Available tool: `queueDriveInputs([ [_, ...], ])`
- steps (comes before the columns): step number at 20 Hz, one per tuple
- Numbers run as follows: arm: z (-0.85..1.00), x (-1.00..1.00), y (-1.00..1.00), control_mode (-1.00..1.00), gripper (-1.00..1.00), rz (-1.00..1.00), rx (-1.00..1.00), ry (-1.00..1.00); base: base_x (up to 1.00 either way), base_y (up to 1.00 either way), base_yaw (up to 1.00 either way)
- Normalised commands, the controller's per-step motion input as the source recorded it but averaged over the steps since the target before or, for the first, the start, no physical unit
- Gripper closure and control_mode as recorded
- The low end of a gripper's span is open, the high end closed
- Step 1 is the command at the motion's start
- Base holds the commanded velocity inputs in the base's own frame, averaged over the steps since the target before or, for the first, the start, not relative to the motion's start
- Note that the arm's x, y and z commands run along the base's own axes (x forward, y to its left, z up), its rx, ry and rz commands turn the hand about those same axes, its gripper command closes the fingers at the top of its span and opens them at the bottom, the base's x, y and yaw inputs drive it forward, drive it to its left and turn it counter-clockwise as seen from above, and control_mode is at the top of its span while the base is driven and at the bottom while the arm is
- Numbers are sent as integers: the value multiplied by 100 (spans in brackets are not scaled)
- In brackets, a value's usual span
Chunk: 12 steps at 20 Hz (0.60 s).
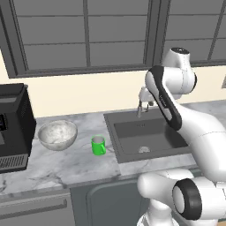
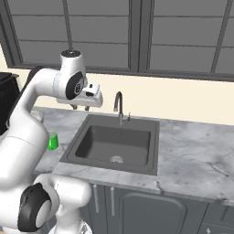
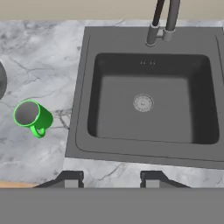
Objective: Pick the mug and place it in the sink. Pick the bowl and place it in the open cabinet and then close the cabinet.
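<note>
The end effector (image 2: pixel 80 107) hangs high above the left edge of the sink (image 2: pixel 77 144), its two fingers (image 3: pixel 70 178) apart with nothing between them. Below it the dark basin lies set into the marbled tabletop (image 1: pixel 66 165), with a round drain (image 3: pixel 143 103) in the middle and a curved faucet (image 2: pixel 119 107) at the back rim. Just left of the sink, on the tabletop, the small green mug (image 1: pixel 98 145) stands upright, its handle turned toward the front edge. Left of the mug, near but not touching, sits the wide speckled bowl (image 1: pixel 57 134). Further left stands a black coffee machine (image 1: pixel 13 126), and windows (image 1: pixel 84 33) run along the wall behind.
</note>
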Motion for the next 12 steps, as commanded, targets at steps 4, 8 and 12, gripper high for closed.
queueDriveInputs([
  [4,0,-2,1,-100,-100,0,0,0,0,0,0],
  [8,0,-9,16,-100,-100,0,0,0,0,0,0],
  [12,0,-9,41,-100,-100,0,0,0,0,0,0],
])
